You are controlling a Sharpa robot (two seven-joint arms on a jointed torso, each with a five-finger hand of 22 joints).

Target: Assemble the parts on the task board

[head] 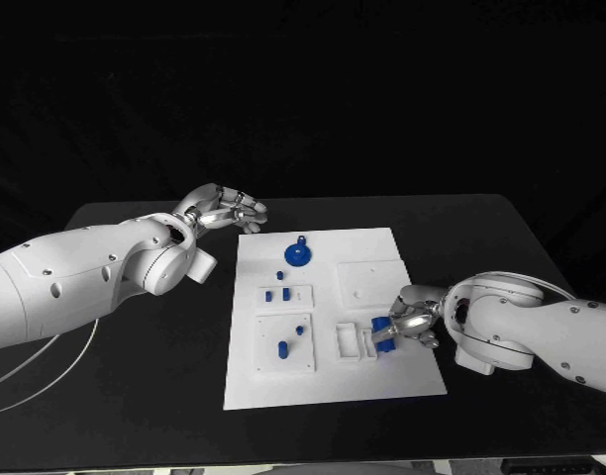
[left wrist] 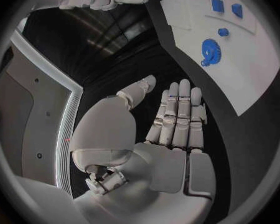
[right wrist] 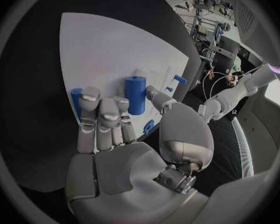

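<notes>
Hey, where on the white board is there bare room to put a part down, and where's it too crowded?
Free: the task board's near strip, below the recessed panels, and the stretch right of the blue gear at the far edge. Crowded: the middle of the right side, where the right hand works at blue parts. The left hand hovers off the far left corner.

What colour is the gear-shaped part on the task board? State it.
Blue, against the white task board; the gear-shaped part shows best in the left wrist view.

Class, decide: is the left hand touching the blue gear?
Apart. In the head view, the left hand hovers beyond the board's far left corner, with bare white board between it and the gear.
</notes>
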